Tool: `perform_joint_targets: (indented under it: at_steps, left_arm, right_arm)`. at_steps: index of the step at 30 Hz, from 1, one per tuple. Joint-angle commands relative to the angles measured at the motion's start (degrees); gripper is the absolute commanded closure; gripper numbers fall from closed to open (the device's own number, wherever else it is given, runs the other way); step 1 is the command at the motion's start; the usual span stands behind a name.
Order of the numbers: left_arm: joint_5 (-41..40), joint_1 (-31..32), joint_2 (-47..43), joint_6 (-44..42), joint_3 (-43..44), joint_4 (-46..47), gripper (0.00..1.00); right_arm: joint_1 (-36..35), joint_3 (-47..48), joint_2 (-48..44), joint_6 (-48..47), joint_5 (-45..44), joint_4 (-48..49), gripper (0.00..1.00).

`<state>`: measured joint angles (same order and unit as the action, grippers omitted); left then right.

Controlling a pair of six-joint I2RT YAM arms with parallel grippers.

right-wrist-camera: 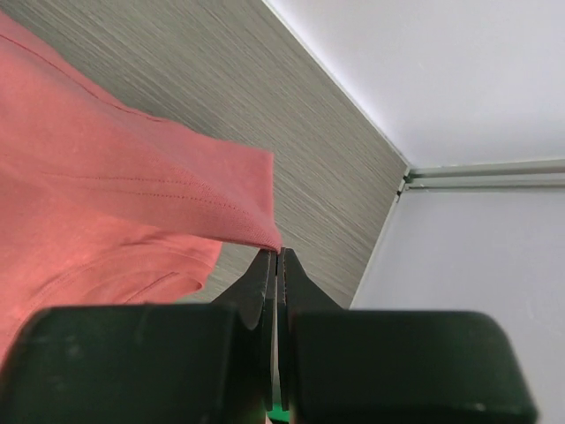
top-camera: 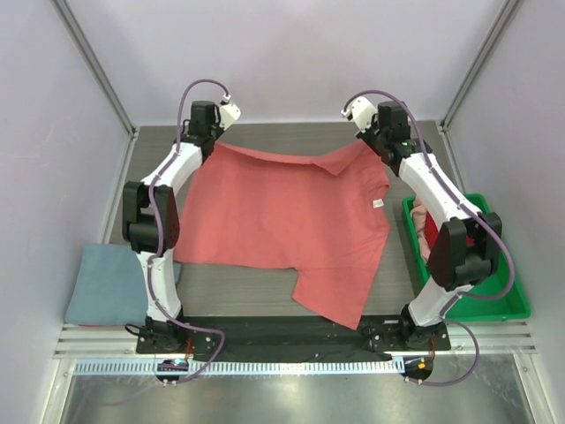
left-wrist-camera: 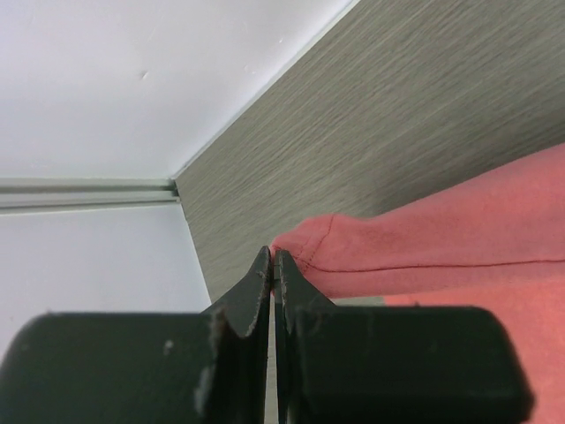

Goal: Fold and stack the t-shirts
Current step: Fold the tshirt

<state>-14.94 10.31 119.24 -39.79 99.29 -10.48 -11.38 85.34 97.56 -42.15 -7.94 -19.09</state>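
Far left, at the counter's near corner: a grey-blue t-shirt point(top-camera: 110, 283), soft cloth, folded into a flat rectangle. It lies well apart from the work and I see no hazard to it.

Left end effector point(left-wrist-camera: 274, 265): the jaws are closed, with the hemmed corner of the salmon-red t-shirt point(top-camera: 282, 221) pinched at their very tips. Only a sliver of cloth is caught. In my judgement any sharp pull would draw it free and drop that corner.

Centre: the salmon-red t-shirt is spread over the grey wood-grain counter point(top-camera: 291, 137). It is thin, matte knit with stitched hems. It lies askew, one flap doubled over near the far edge, and its near right portion reaches the dark strip by the arm bases. If the two arms pull unevenly, the skew would likely carry into the fold. The trailing portion could drag or snag on the base strip.

Right end effector point(right-wrist-camera: 276, 265): the jaws are closed on a double-stitched hem corner, again at the tips only. The same slip risk applies.

Far right: a green plastic tray point(top-camera: 508, 300), rigid and rimmed, holds bunched reddish cloth point(top-camera: 424, 225) just beside the right arm. A wide swing of that arm could catch the cloth or the rim.
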Motion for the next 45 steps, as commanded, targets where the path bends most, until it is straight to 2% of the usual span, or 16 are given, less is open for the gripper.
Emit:
perform_joint_targets:
  at_steps: [1, 22, 34, 35, 37, 38, 40, 42, 45]
  left_arm:
    - [0.79, -0.81, -4.54, -1.16, -2.24, 2.04, 1.0]
    - [2.02, -1.69, -10.96, -3.01, -15.17, 1.16, 1.0]
    - [0.97, -1.96, -13.24, -2.31, -22.47, 0.9, 1.0]
    - [0.62, -2.04, -13.33, -2.22, -22.47, 0.81, 1.0]
    - [-1.23, -2.04, -14.12, -1.87, -22.29, 0.2, 0.96]
    - [-1.32, -2.22, -14.91, -1.61, -22.21, -0.24, 0.94]
    - [0.43, -2.92, -17.62, -0.73, -21.77, -0.68, 0.83]
    - [1.31, -3.1, -18.6, -0.03, -20.11, -1.73, 0.7]
    - [1.67, -3.1, -16.68, 1.38, -15.81, -3.75, 0.61]
  right_arm:
    - [-0.49, -1.14, -5.96, 1.72, -0.32, -0.68, 0.99]
    - [-2.6, -12.65, -17.84, 6.2, 1.7, -7.45, 0.99]
    - [-4.44, -17.22, -21.79, 9.72, 6.44, -12.1, 0.99]
    - [-4.53, -17.05, -21.97, 9.11, 7.15, -13.07, 0.96]
    - [-4.88, -16.09, -22.85, 8.75, 10.13, -16.31, 0.83]
    - [-5.06, -15.21, -23.2, 8.32, 12.32, -17.63, 0.71]
    - [-4.97, -12.93, -24.08, 8.4, 13.22, -18.79, 0.62]
    - [-4.97, -10.74, -24.26, 7.96, 14.45, -18.35, 0.59]
    - [-4.97, -8.79, -21.89, 7.96, 14.36, -17.3, 0.56]
